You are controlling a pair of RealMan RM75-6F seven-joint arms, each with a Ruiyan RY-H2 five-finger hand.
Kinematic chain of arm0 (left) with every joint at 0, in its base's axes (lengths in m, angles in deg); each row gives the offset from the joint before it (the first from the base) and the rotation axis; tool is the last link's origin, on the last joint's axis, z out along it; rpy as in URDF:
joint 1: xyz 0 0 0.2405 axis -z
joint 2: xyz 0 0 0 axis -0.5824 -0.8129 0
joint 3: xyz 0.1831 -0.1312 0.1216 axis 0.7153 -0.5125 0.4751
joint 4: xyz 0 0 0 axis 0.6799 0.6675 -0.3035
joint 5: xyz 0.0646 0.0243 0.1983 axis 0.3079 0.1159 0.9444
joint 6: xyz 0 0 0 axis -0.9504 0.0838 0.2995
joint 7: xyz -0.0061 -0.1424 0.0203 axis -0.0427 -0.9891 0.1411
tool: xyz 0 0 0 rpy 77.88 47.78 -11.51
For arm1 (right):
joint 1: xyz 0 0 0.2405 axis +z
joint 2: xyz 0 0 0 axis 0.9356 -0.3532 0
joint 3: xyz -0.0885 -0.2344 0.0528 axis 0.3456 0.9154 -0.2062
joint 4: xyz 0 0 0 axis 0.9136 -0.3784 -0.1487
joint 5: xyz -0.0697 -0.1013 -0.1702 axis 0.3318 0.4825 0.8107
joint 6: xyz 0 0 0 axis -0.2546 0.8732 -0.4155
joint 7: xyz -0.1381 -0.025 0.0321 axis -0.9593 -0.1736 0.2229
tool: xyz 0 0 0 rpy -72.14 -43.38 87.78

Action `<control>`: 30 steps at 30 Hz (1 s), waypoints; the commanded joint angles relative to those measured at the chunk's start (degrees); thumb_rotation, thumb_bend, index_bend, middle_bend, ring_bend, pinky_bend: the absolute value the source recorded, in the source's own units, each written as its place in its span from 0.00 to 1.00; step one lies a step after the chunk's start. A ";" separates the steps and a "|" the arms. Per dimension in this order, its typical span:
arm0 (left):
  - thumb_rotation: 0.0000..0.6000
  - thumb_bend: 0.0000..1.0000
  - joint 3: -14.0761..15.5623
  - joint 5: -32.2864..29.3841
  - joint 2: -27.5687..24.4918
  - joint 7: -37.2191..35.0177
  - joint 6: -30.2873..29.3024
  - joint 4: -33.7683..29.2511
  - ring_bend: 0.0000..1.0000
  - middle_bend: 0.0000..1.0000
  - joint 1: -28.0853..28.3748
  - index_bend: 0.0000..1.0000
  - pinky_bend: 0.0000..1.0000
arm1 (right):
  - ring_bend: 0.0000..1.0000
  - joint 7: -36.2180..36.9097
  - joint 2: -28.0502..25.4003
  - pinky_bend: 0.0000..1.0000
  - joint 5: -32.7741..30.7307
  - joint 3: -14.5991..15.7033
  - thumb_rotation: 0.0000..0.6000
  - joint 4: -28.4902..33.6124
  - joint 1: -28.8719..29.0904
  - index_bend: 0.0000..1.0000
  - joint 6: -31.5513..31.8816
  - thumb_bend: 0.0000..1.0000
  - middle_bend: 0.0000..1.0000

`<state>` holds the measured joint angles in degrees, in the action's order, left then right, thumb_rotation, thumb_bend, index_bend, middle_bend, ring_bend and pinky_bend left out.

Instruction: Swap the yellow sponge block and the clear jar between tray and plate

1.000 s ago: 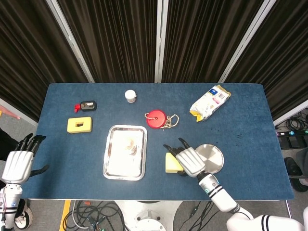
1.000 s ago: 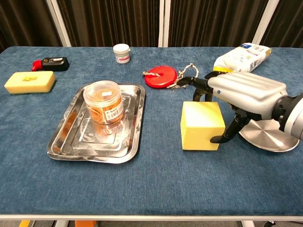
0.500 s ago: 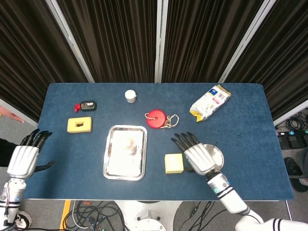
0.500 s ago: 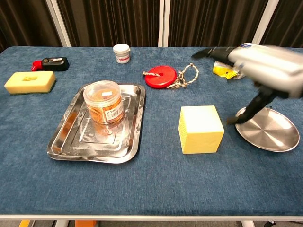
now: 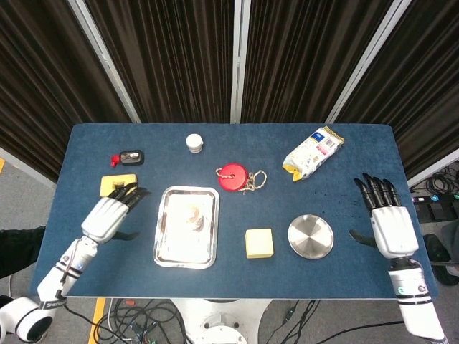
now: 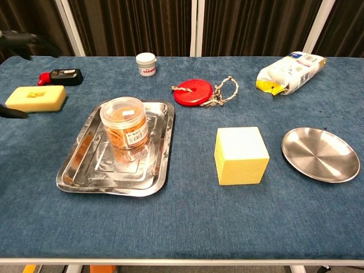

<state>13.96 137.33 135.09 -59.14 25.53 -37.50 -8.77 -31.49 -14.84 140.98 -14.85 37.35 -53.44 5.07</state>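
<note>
— Stainless rectangular metal tray [image 6: 85, 170]: contents?
— Clear plastic jar with orange contents [image 6: 124, 121], upright in the tray's far half.
— Yellow sponge cube [image 6: 242, 154]?
— On the blue cloth just right of the tray, between it and the round shiny metal plate [image 6: 321, 154]; touching neither.
— Hands?
— Left hand [image 5: 109, 215] hovers left of the tray, fingers apart, holding nothing. Right hand [image 5: 388, 221] sits far right of the tray, beyond the plate, fingers spread, empty.
</note>
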 commanded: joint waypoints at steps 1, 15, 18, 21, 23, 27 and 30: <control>1.00 0.00 -0.67 -0.86 2.94 -1.38 2.97 1.71 0.07 0.13 2.89 0.14 0.20 | 0.00 4.25 -0.95 0.00 -0.54 -0.56 1.00 -2.54 -1.91 0.00 1.70 0.00 0.00; 1.00 0.01 -0.27 -2.38 11.29 -6.10 11.59 11.71 0.07 0.12 11.21 0.14 0.20 | 0.00 8.90 -1.48 0.00 -1.40 -1.97 1.00 -5.52 -3.18 0.00 1.63 0.00 0.00; 1.00 0.01 -0.16 -2.51 12.28 -7.11 12.98 13.25 0.07 0.12 12.70 0.14 0.20 | 0.00 9.51 -1.56 0.00 -1.70 -2.18 1.00 -5.98 -3.35 0.00 1.38 0.00 0.00; 1.00 0.01 0.19 -2.22 13.16 -8.19 14.33 14.51 0.07 0.12 14.22 0.14 0.20 | 0.00 10.10 -1.62 0.00 -1.71 -2.43 1.00 -6.40 -3.58 0.00 1.50 0.00 0.00; 1.00 0.01 0.42 -2.15 13.79 -9.09 14.88 15.35 0.07 0.12 14.98 0.14 0.20 | 0.00 10.48 -1.69 0.00 -1.76 -2.52 1.00 -6.66 -3.76 0.00 1.51 0.00 0.00; 1.00 0.01 0.91 -2.04 14.58 -10.37 15.64 16.81 0.07 0.13 16.14 0.14 0.20 | 0.00 11.09 -1.76 0.00 -1.93 -2.68 1.00 -7.27 -4.06 0.00 1.43 0.00 0.00; 1.00 0.04 1.07 -1.60 14.95 -10.90 15.11 17.36 0.10 0.19 16.75 0.22 0.22 | 0.00 11.66 -1.66 0.00 -2.06 -2.84 1.00 -7.79 -4.28 0.00 1.46 0.00 0.00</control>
<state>14.92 135.46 149.85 -69.87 40.95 -20.34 7.79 -19.88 -16.53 138.95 -17.66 29.62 -57.67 6.52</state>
